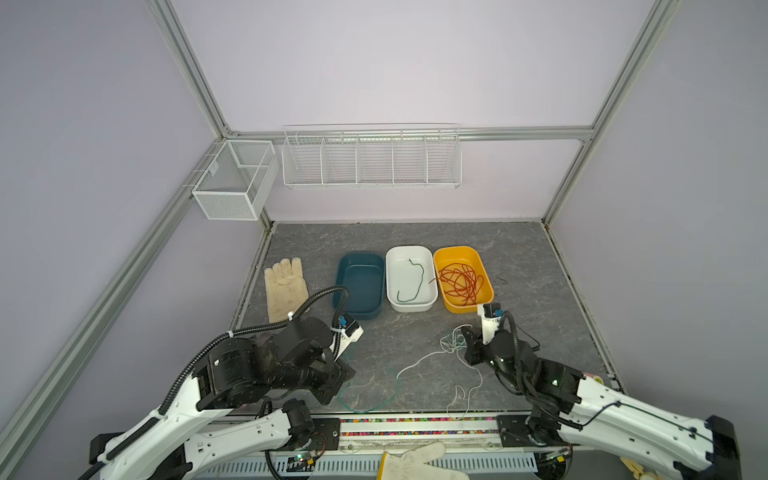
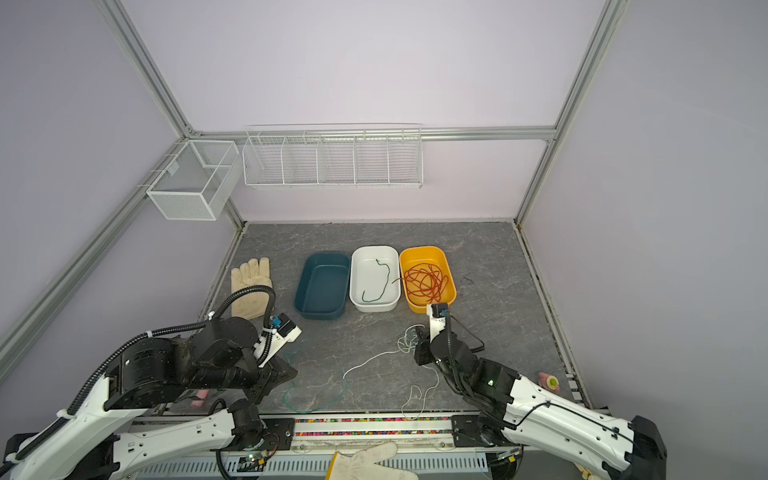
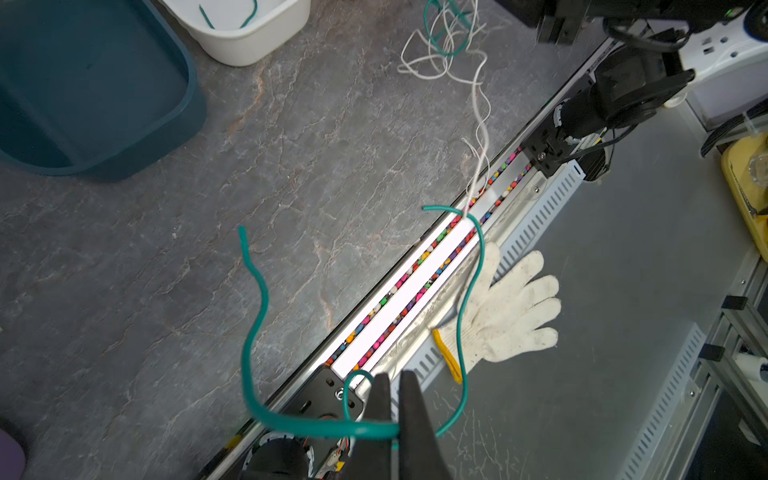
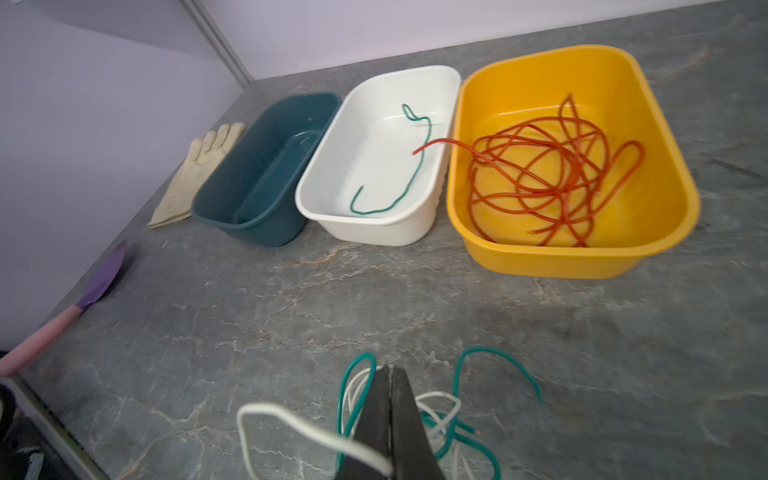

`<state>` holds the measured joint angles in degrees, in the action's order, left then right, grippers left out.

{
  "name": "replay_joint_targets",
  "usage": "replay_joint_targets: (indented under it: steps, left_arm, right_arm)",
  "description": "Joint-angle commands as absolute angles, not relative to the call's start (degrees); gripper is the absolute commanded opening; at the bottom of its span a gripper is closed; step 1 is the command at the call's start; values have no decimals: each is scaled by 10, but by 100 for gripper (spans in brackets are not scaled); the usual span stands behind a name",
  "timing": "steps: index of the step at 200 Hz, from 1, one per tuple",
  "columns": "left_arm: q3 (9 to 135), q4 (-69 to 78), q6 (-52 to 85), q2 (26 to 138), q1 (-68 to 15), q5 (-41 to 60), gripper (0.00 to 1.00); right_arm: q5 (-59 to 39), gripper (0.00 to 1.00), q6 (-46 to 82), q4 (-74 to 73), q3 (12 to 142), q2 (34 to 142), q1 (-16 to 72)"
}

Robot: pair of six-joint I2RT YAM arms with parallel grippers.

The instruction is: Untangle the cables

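**So, slow pull on that green one**

Left end effector [image 3: 395, 376] was clamped on the green cable [image 3: 253, 332] by the bench's [image 1: 395, 328] front edge. Right end effector [image 4: 390, 370] was pinched shut on the tangle [image 3: 446, 37] with the white cable [image 4: 266, 408], near the yellow tray [image 4: 582, 264]. Best bet was drawing them apart gently, easing off if loops cinched.

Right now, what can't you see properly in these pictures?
- Left gripper: partly hidden by its own arm in both top views.
- Right gripper: in the right wrist view it covers the tangle's middle, so which wire it pinches, if any, is unclear.
- Purple spatula: handle runs off that view's edge.
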<state>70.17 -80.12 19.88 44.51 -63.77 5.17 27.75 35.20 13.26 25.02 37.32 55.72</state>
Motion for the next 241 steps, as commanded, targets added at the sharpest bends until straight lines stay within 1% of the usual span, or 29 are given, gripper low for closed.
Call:
replay_joint_targets:
  steps: [1,19,41,57,79,111,153,181,217,241]
  left_arm:
    - [702,-841,185,435,-636,61,0]
    - [704,-844,180,435,-636,65,0]
    - [701,-847,185,435,-636,40,0]
    - [700,-833,184,437,-636,28,0]
    - [708,-805,173,463,-636,19,0]
    - [727,-749,141,527,-630,0,0]
    - [759,-659,88,598,-544,50,0]
    - [788,-593,75,654,-519,61,0]
    - [822,-526,38,747,-475,72,0]
    - [868,-515,9,824,-436,70,0]
  right_arm:
    - [240,6,386,227,263,349,520]
    - [239,6,398,277,271,333,481]
    - [212,6,369,295,276,291,437]
    - [174,6,358,280,274,272,431]
    - [131,6,346,268,279,277,430]
    - [108,6,326,280,300,302,431]
    - [92,6,306,293,317,284,430]
    - [92,6,294,306,324,267,431]
    - [81,6,278,330,341,258,430]
    - [85,6,266,352,363,249,431]
